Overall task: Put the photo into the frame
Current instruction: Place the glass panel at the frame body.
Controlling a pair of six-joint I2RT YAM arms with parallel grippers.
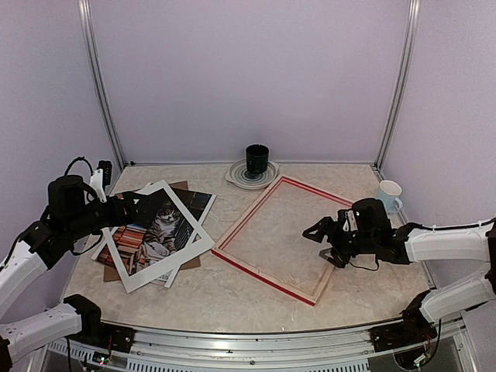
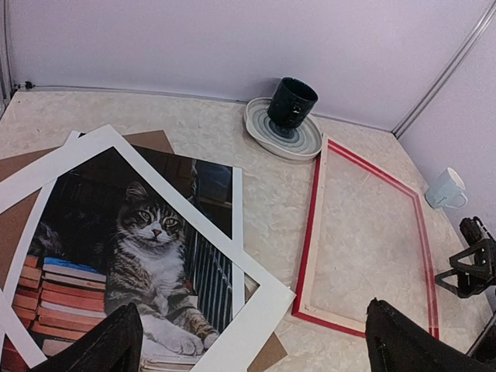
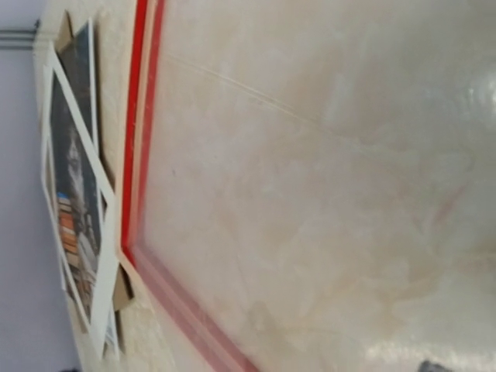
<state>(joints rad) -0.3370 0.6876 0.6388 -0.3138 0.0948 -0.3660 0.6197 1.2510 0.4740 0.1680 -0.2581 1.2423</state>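
Photo (image 1: 164, 221) is lying under the mat (image 2: 232, 260) at 3 o'clock of the nearer, spread left claw (image 1: 133, 203), while the spread right claw (image 1: 319, 242) is hovering over the frame (image 1: 263, 275).

Room along the near counter (image 1: 232, 298) edge; narrow gap between white mat (image 1: 170, 263) and frame (image 1: 262, 276); blocked at back by mug (image 1: 256, 160) on plate (image 1: 268, 180), far right by pale cup (image 1: 390, 194).

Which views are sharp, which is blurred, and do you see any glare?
Top external view: even, soft light; the photo and the frame sharp, shadows faint. Left wrist view: sharp too, the cat's fur clear. Right wrist view: turned sideways, blurred throughout, a pale sheen on the table inside the frame, toward the right.
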